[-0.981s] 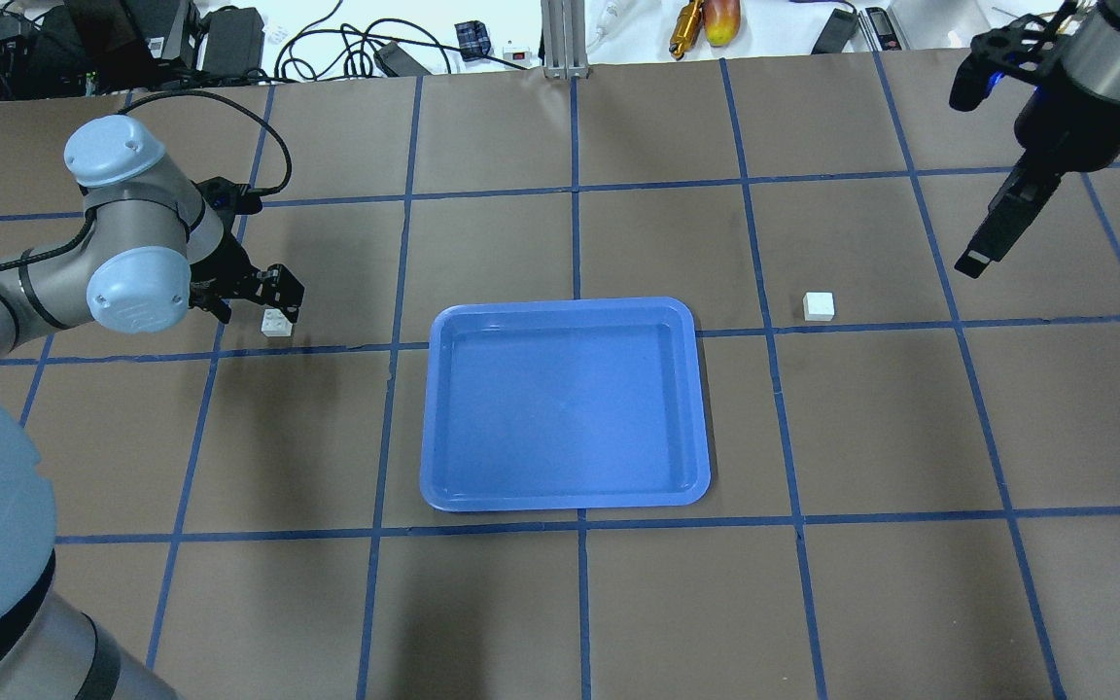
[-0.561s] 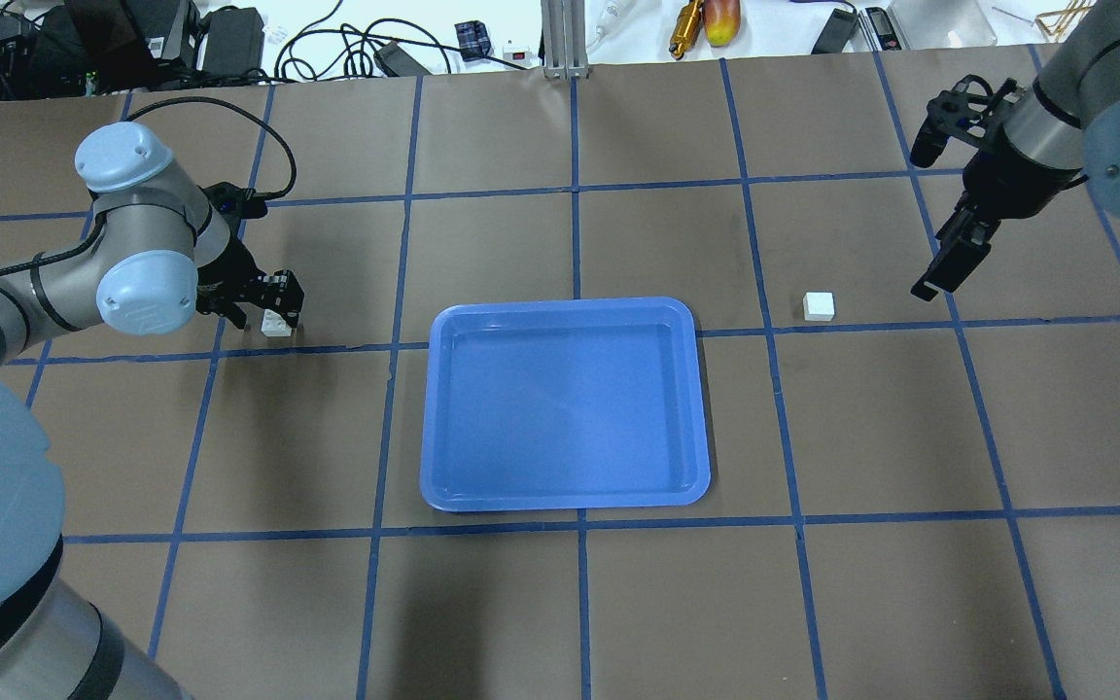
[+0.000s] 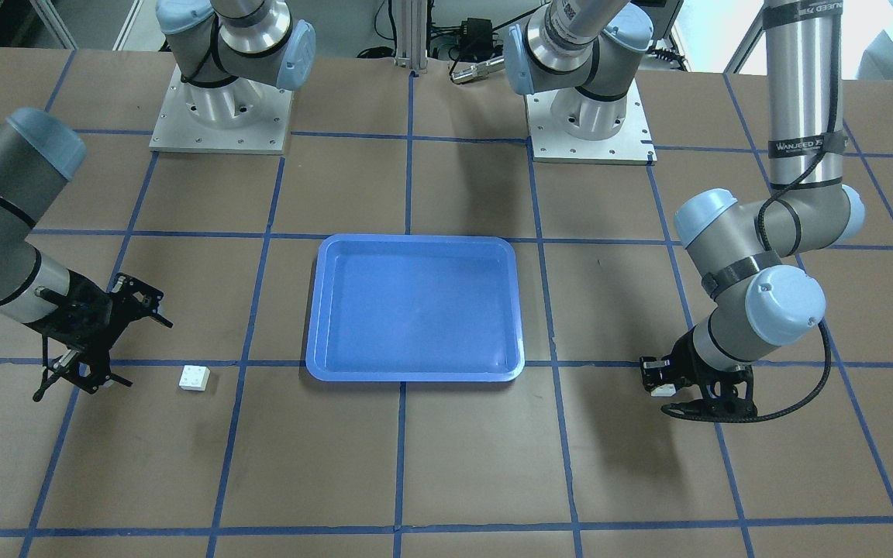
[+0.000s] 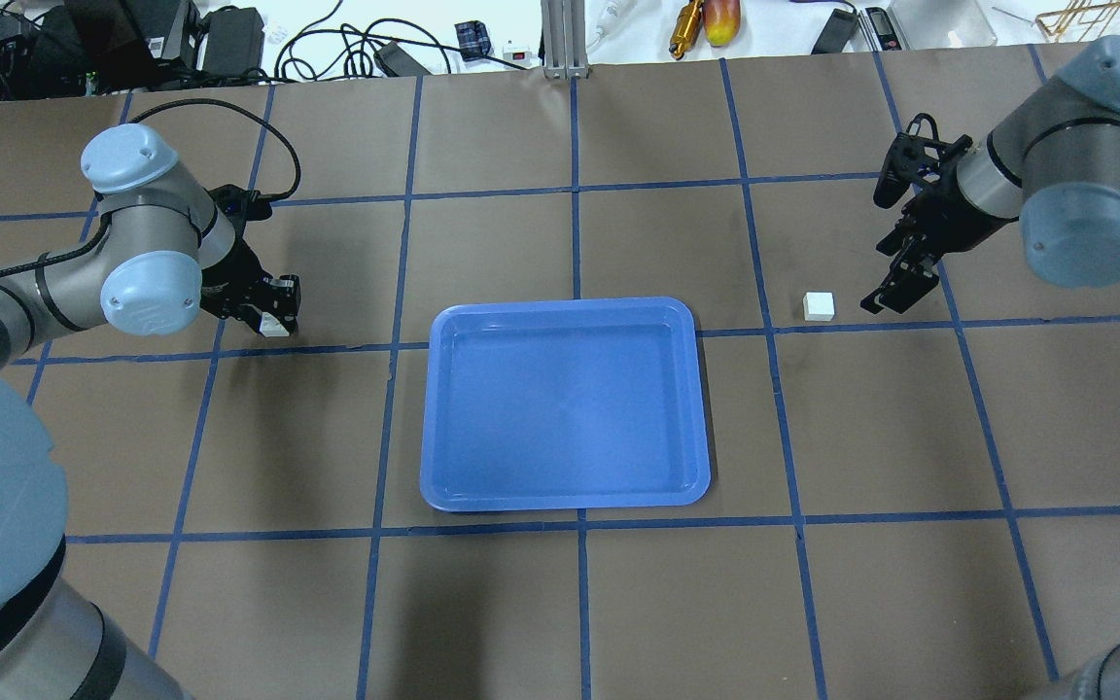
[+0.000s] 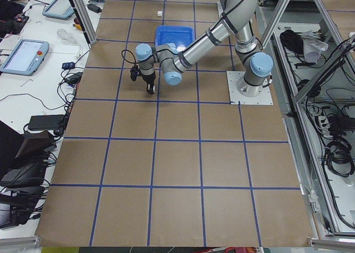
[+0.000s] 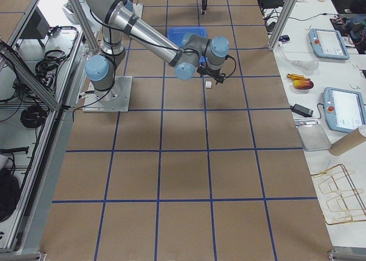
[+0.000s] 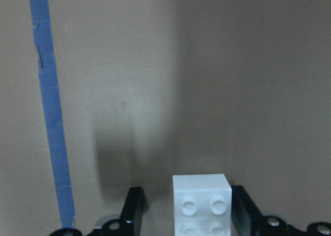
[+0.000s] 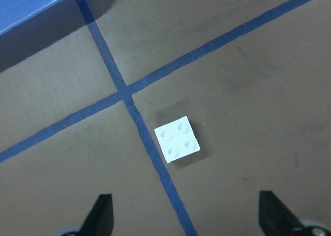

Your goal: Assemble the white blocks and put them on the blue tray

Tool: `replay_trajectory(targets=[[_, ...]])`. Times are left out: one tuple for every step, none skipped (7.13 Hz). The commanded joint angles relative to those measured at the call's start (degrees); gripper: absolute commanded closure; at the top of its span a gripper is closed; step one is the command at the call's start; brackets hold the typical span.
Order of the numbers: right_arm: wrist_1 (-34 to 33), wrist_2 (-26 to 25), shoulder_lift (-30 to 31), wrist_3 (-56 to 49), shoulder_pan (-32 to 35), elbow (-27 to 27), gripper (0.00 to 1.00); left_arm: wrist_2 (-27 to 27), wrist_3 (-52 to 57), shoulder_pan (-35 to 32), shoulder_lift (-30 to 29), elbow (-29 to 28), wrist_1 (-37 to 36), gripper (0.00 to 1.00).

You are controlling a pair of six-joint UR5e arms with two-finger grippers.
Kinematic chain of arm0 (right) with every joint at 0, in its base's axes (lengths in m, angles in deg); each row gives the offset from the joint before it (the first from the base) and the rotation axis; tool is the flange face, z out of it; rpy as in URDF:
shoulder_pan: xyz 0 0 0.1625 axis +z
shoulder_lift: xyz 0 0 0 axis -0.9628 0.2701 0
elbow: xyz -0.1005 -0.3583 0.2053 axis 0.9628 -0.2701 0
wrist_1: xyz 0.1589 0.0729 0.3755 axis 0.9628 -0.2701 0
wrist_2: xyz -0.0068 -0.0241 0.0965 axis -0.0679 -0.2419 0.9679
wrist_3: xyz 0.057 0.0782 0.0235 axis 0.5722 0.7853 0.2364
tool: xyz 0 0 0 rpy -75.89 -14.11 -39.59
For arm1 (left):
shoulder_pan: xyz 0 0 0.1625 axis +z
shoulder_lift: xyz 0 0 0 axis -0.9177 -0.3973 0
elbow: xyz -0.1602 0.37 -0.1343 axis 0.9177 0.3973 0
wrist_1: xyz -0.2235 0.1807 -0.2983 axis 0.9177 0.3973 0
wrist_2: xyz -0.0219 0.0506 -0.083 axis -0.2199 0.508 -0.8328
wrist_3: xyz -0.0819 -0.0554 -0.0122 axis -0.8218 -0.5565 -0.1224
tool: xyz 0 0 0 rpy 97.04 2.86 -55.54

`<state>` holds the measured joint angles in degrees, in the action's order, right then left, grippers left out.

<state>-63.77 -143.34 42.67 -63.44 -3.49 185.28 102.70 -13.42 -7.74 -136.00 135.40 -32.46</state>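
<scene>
— While the left gripper (image 4: 273, 303) straddles a white block (image 7: 201, 202) at the bench's left end, is it clamped?
— No, jaws apart; the right gripper (image 4: 895, 289) gapes near the second block (image 4: 819, 306), right end. The blue tray (image 4: 565, 303) sits mid-bench.

My counter (image 4: 482, 243) is flat brown, ruled into large squares by blue tape lines (image 4: 576, 243). The blue tray (image 4: 565, 403) is one plain bright blue, unpatterned. The left white block (image 7: 201, 202) and the right white block (image 8: 177, 139) are clean white, each with four round studs in a two-by-two pattern. My left gripper (image 7: 186, 207) and right gripper (image 8: 189, 212) are black. My left arm (image 4: 25, 282) and right arm (image 4: 1066, 146) are silver-grey with pale blue joint caps.
</scene>
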Motion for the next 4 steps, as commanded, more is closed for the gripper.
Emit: replay_trajectory(targets=[[-10.66,4.92,-2.1,-0.32,-0.44,4.91,0.0,-0.1,-0.21,-0.46,0.86,-0.59,0.32,0.92],[-13.67,5.11,-3.68,-3.19,-0.44,5.62,0.0,-2.45,-0.82,-1.59,1.91,-0.68,0.4,0.95],[-15.7,4.86,-4.22,-8.96,-0.35,6.15,0.04,-3.86,-1.87,-4.82,3.66,-0.68,1.89,0.95],[-15.98,4.94,-4.14,-11.98,-0.35,6.33,0.04,-3.88,-5.45,-8.51,5.07,-1.29,1.99,0.95]])
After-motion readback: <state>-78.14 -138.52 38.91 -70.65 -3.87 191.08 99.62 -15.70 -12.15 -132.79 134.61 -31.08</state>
